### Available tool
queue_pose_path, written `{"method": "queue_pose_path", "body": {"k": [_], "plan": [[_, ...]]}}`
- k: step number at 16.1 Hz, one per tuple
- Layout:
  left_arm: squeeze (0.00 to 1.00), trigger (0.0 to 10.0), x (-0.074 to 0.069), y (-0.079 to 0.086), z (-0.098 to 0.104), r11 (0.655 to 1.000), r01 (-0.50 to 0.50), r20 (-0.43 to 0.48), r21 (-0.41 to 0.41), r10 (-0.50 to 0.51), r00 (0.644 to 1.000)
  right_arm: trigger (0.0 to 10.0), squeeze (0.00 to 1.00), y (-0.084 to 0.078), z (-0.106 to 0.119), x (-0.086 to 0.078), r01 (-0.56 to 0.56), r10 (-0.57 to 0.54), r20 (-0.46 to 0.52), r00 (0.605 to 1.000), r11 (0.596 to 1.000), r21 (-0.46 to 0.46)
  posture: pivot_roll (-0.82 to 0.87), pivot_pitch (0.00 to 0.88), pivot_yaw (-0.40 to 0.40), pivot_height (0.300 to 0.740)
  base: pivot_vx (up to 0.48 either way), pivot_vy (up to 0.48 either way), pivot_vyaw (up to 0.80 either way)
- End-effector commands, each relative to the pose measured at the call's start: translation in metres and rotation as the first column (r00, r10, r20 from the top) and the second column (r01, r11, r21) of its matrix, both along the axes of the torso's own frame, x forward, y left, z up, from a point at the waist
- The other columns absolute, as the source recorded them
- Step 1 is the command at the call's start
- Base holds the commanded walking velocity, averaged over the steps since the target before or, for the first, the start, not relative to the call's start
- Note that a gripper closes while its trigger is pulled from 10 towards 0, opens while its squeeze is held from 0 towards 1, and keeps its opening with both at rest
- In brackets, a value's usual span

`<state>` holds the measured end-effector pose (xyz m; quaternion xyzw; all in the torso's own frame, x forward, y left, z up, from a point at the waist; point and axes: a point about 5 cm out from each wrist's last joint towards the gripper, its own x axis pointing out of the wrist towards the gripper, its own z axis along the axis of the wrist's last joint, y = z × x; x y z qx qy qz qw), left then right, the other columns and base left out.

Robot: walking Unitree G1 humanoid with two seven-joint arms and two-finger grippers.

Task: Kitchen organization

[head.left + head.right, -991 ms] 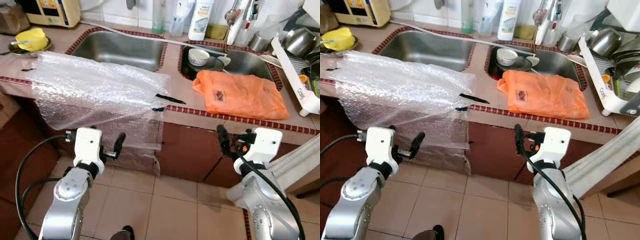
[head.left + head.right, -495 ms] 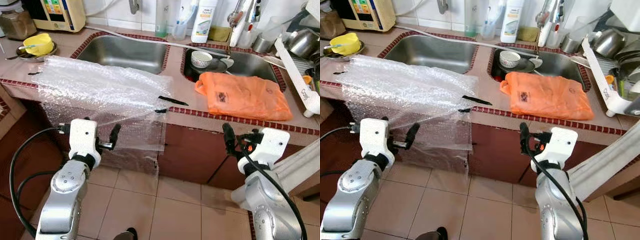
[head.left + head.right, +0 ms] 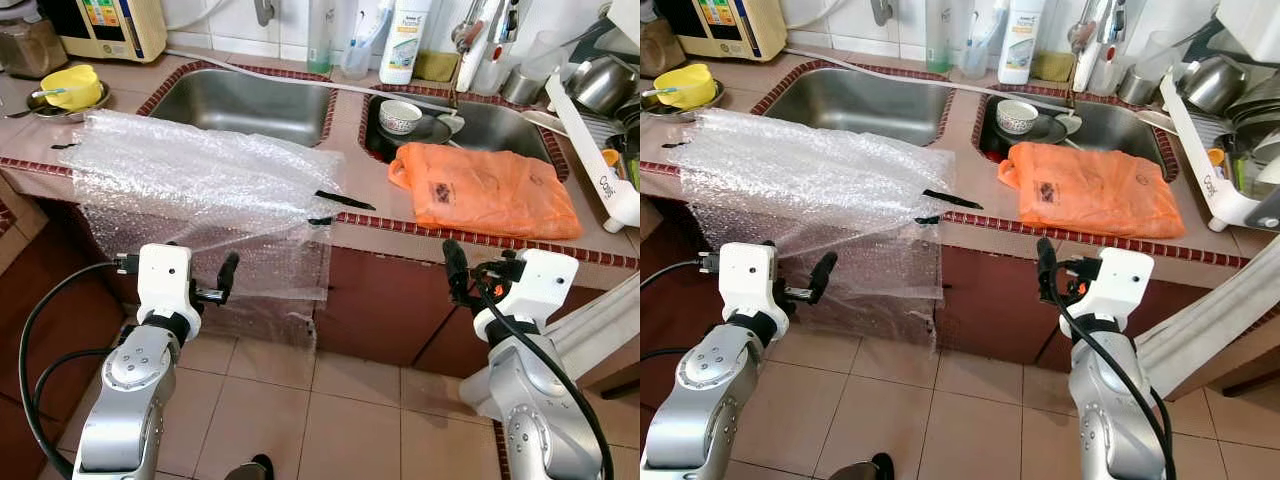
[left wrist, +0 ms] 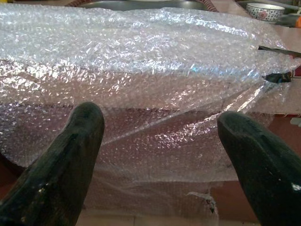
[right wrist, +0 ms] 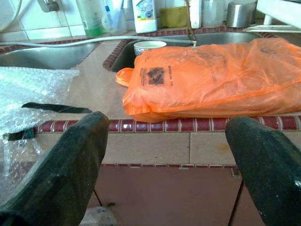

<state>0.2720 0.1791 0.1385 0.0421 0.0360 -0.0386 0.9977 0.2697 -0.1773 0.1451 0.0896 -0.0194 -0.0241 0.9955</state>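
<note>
Task looked barely started; nothing grasped or put away. The bubble wrap (image 3: 200, 185) lay across the left-centre of the head view, draped over the worktop (image 3: 360, 175) edge and hanging down the cabinet front, black tape strips at its right end. The orange bag (image 3: 485, 190) sat flat on the worktop at right-centre, its far edge by the right sink (image 3: 500, 120), which held a bowl (image 3: 398, 115). The left sink (image 3: 245, 100) was at upper centre, a yellow cup (image 3: 70, 87) at upper left, bottles (image 3: 405, 40) along the top edge and a dish rack (image 3: 600, 120) at far right.

The left gripper (image 3: 222, 280) sat lower left, about level with the worktop and just in front of the hanging wrap; in its wrist view the fingers (image 4: 70, 160) were spread wide with only wrap ahead, not touching it. The right gripper (image 3: 458, 272) sat lower right, in front of the worktop edge and the bag; in its wrist view the fingers (image 5: 66, 165) were likewise spread, released, bag straight ahead and apart from them.

Judgement: both loose items were left to clear. Each gripper seemed lined up with one, so the step in hand looked like an approach before the first grasp. The sink dishes also remained.
</note>
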Motion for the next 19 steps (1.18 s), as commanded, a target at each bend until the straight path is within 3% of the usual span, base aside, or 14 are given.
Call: {"method": "queue_pose_path", "body": {"k": [1, 19], "plan": [[0.0, 10.0, 0.0001, -0.0011, 0.0041, 1.0, 0.003, 0.009, -0.001, -0.003, 1.0, 10.0, 0.0, 0.0002, 0.0004, -0.0015, -0.002, 0.002, 0.002, 1.0, 1.0, 0.004, 0.08, 0.129, -0.059, 0.74, 0.0, 0.24, 0.0], [0.0, 10.0, 0.0046, -0.0037, 0.0047, 0.999, 0.031, -0.001, -0.008, -0.031, 1.0, 10.0, 0.0, 0.0018, 0.0013, -0.0008, 0.009, -0.009, 0.012, 1.0, 1.0, 0.003, 0.08, 0.113, -0.045, 0.74, 0.0, 0.304, 0.0]]}}
